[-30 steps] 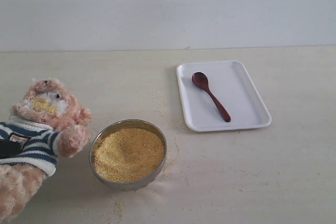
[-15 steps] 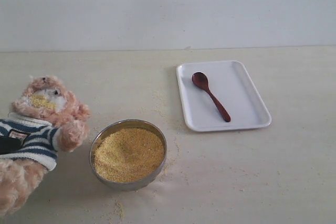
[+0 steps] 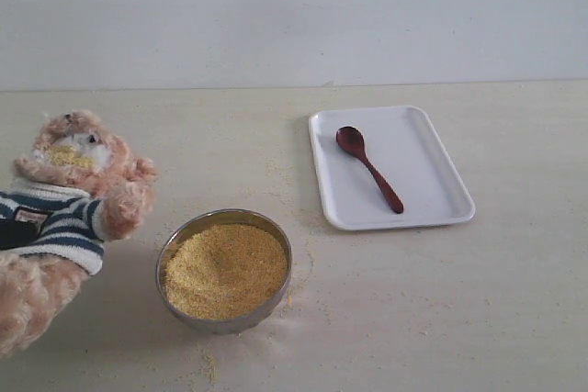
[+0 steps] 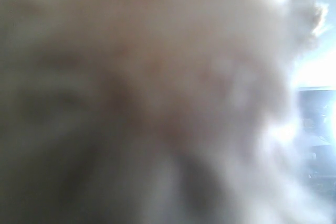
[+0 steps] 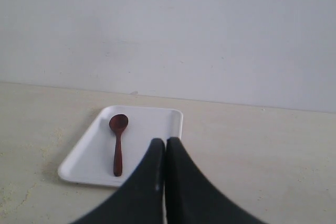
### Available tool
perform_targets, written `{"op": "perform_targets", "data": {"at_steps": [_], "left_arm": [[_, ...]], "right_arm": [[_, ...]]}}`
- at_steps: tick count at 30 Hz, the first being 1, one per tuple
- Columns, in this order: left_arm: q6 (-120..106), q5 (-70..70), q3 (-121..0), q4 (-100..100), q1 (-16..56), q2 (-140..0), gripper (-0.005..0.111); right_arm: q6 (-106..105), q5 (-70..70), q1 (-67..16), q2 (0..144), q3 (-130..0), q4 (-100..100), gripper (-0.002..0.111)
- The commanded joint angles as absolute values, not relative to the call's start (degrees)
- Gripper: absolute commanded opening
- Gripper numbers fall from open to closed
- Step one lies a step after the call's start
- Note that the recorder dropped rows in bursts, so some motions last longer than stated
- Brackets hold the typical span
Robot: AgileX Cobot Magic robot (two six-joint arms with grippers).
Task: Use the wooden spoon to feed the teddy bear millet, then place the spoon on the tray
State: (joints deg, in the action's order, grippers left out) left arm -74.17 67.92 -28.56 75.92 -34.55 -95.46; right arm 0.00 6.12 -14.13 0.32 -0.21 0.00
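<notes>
Now, teddy bear (image 3: pixel 69 199): has shifted up.
wooden spoon (image 3: pixel 369 170): on tray (image 3: pixel 423 162); task seemingly done.
right gripper (image 5: pixel 165 145): clenched, empty.
left gripper: holding teddy bear.

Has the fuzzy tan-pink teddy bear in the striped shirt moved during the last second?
Yes. The teddy bear has shifted up in the exterior view, away from the unmoved round metal bowl.
</notes>
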Motion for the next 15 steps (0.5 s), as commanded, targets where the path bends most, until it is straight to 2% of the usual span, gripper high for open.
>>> {"op": "perform_targets", "data": {"at_steps": [1,15], "left_arm": [[-74.66,68.51,-28.74,75.57,-34.75,-95.28,0.005],[-74.59,67.47,-28.74,77.06,-34.75,-95.28,0.005]], "right_arm": [[0.0,5.81,-13.85,0.0,0.0,-0.56,0.0],[0.0,5.81,-13.85,0.0,0.0,-0.56,0.0]]}}
